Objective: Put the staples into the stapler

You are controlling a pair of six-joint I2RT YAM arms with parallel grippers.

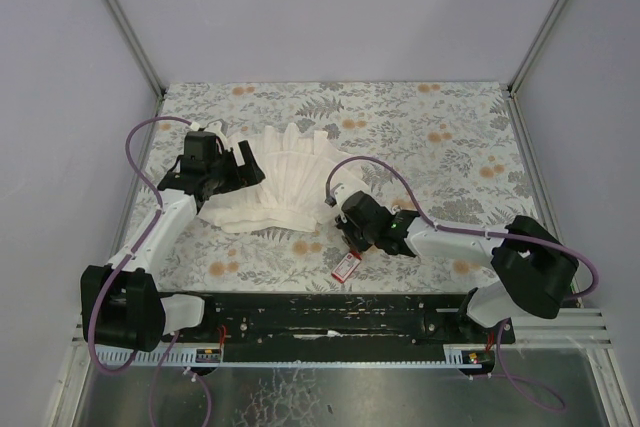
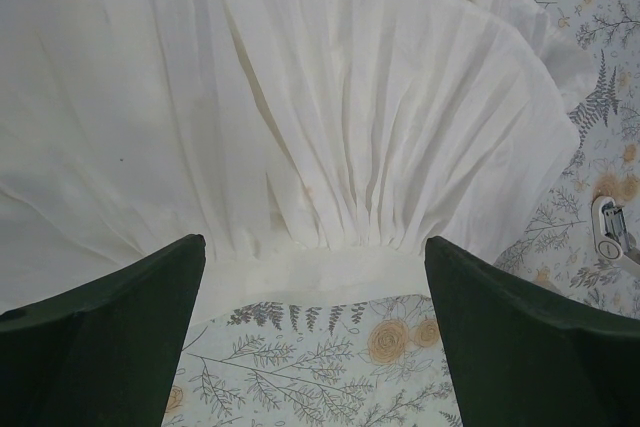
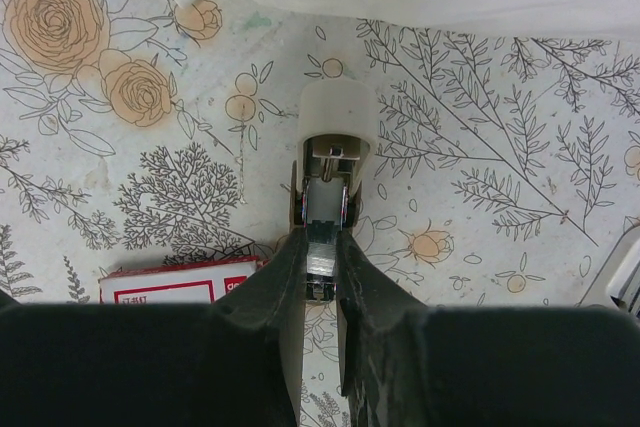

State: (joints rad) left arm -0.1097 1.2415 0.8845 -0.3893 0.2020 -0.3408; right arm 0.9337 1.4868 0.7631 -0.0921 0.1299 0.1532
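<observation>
From above, the right hand (image 1: 353, 235) sits low on the floral surface (image 1: 440, 137), just beside the red staple box (image 1: 346, 267). The left hand (image 1: 248, 169) hovers over the pleated white cloth (image 1: 285, 172), well apart from both. On the left wrist, its fingers (image 2: 110, 337) are spread wide with nothing between them, only cloth hem below. On the right wrist, the fingers are pressed together, pinching the stapler (image 3: 325, 212) by its rear, pale nose toward the cloth. I'd say a steady, level pinch matters now, so the free hand can fetch a strip from the box.
</observation>
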